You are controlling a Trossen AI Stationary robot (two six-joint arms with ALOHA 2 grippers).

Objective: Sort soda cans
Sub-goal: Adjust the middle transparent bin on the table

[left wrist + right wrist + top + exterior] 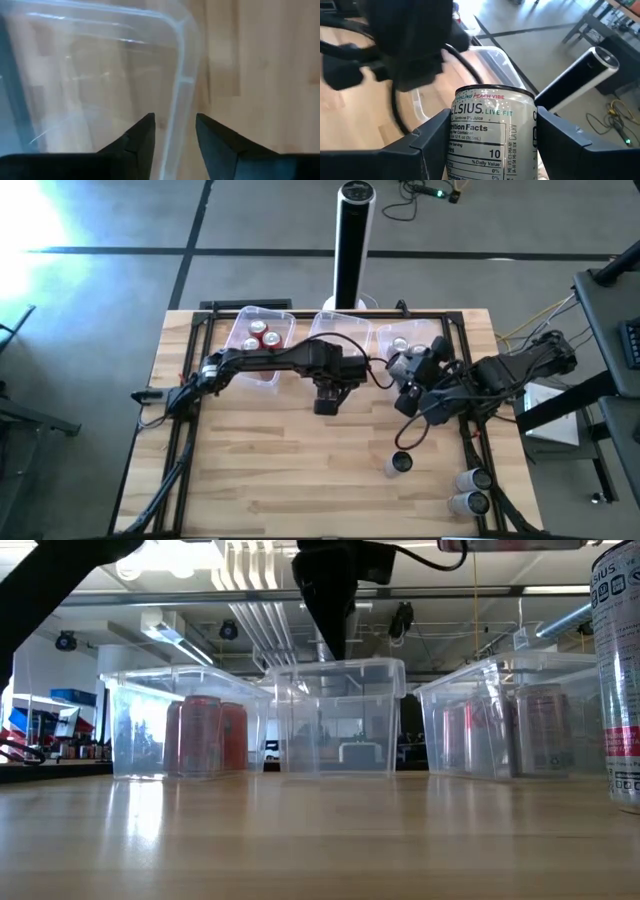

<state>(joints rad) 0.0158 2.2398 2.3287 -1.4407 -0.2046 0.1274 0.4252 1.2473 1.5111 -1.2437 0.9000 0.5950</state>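
Three clear tubs stand along the far edge. The left tub [262,340] holds red soda cans [260,334]. The middle tub [340,328] shows no cans. The right tub [408,340] holds silver cans [400,344]. My left gripper [175,117] hangs open over the middle tub's rim [181,60], with nothing between its fingers. My right gripper [492,125] is beside the right tub, shut on a white Celsius can [490,130]. The high view shows part of this can at the gripper's tip. My right gripper pinches the Celsius can between its two fingers, which lie on opposite sides of its body [456,135] just below the top rim. The can's lower part is out of the picture, so I cannot tell whether it is lifted clear.
One light can [398,463] stands upright on the table right of centre, and shows large in the low view [620,670]. Two more light cans [473,478] [468,502] stand upright near the right front corner. Bare wood lies at the front left.
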